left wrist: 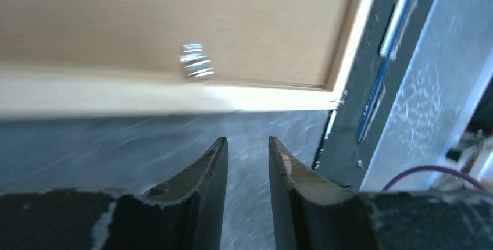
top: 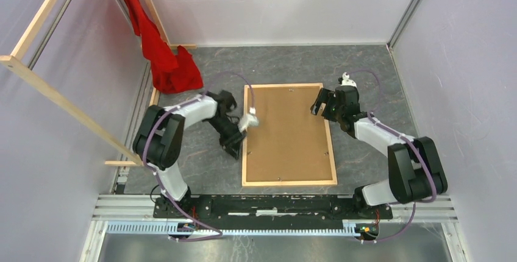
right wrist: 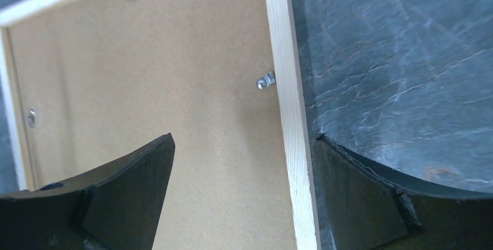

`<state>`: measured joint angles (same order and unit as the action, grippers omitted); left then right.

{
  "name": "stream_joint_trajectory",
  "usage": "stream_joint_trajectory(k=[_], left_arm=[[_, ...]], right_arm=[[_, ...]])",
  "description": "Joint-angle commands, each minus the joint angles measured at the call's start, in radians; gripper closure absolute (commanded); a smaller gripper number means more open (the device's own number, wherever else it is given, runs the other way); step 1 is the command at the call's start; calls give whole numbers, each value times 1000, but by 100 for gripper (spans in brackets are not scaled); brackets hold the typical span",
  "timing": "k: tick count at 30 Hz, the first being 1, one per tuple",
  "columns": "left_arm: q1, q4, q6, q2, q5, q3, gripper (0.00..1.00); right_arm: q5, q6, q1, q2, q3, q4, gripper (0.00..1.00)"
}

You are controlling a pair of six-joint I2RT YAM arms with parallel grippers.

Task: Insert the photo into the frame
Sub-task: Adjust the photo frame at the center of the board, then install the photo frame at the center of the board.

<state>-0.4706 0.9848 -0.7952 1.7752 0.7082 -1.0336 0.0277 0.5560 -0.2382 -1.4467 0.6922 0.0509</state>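
Note:
The frame [top: 289, 183] lies flat in the middle of the table, back up, with the brown hardboard panel [top: 286, 134] sitting in it. The photo is hidden. My left gripper [top: 238, 149] is just outside the frame's left rail [left wrist: 174, 96], low over the table. Its jaws [left wrist: 248, 140] are a little apart with nothing between them. My right gripper [top: 322, 108] is wide open over the frame's right rail [right wrist: 285, 87]. One finger [right wrist: 128, 186] is above the panel [right wrist: 174, 75] and the other [right wrist: 360, 197] is above the table outside the rail.
Small metal clips [right wrist: 265, 80] [left wrist: 196, 67] sit along the frame's inner edge. A red cloth [top: 164, 61] hangs at the back left beside long wooden rails [top: 67, 103]. The arms' mounting rail [top: 274, 204] runs along the near edge.

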Motion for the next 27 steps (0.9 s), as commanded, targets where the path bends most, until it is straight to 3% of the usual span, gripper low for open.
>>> stream_joint_trajectory(k=[1, 4, 8, 15, 22, 27], left_arm=[[230, -9, 34, 47, 36, -279, 59], [314, -64, 196, 165, 103, -432, 58], [320, -140, 349, 273, 188, -511, 47], [317, -241, 491, 405, 221, -592, 48], [307, -254, 530, 474, 233, -646, 56], [303, -258, 526, 502, 233, -646, 68]], right_arm=[[64, 3, -6, 92, 43, 43, 8], [1, 30, -38, 59, 69, 105, 12], [-87, 28, -132, -53, 161, 163, 13], [-184, 20, -279, -269, 322, 251, 18], [-277, 22, -357, -461, 474, 288, 22], [-302, 26, -377, -552, 544, 269, 24]])
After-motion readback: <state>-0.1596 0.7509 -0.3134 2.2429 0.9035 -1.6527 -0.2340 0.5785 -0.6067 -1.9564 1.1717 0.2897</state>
